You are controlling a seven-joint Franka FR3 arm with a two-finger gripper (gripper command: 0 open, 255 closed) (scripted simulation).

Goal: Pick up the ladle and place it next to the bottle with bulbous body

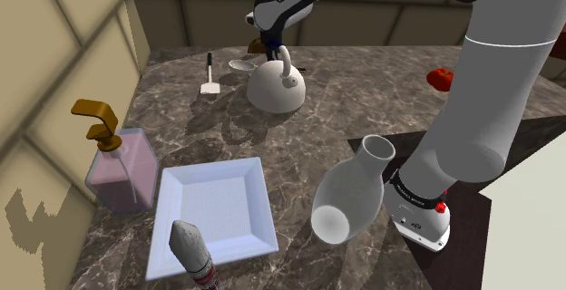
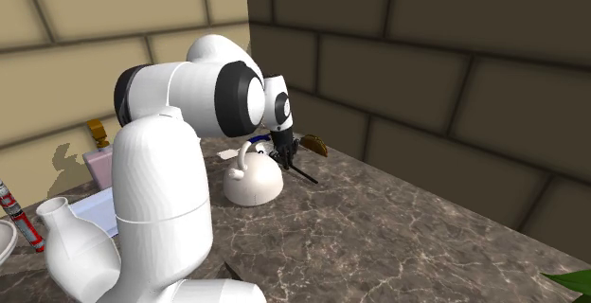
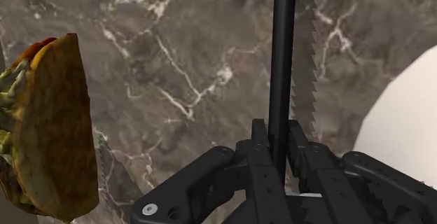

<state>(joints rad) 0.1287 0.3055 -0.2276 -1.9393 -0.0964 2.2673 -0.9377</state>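
The ladle has a thin black handle (image 3: 282, 54) and a small grey bowl (image 1: 240, 64). It sits at the far end of the marble counter, behind a white teapot (image 1: 277, 84). My gripper (image 3: 280, 128) is shut on the handle, which runs straight out between the two fingers. In the second exterior view the gripper (image 2: 284, 151) points down beside the teapot (image 2: 254, 178), with the handle (image 2: 302, 171) slanting out below it. The bulbous white bottle (image 1: 349, 193) stands near the arm's base, far from the gripper (image 1: 268, 45).
A taco (image 3: 49, 124) lies close beside the gripper. A spatula (image 1: 210, 80) lies near the ladle bowl. A pink soap dispenser (image 1: 122, 166), a white square plate (image 1: 218, 207) and a small upright bottle (image 1: 192, 252) stand nearer the front. A red object (image 1: 442, 78) sits at the far right.
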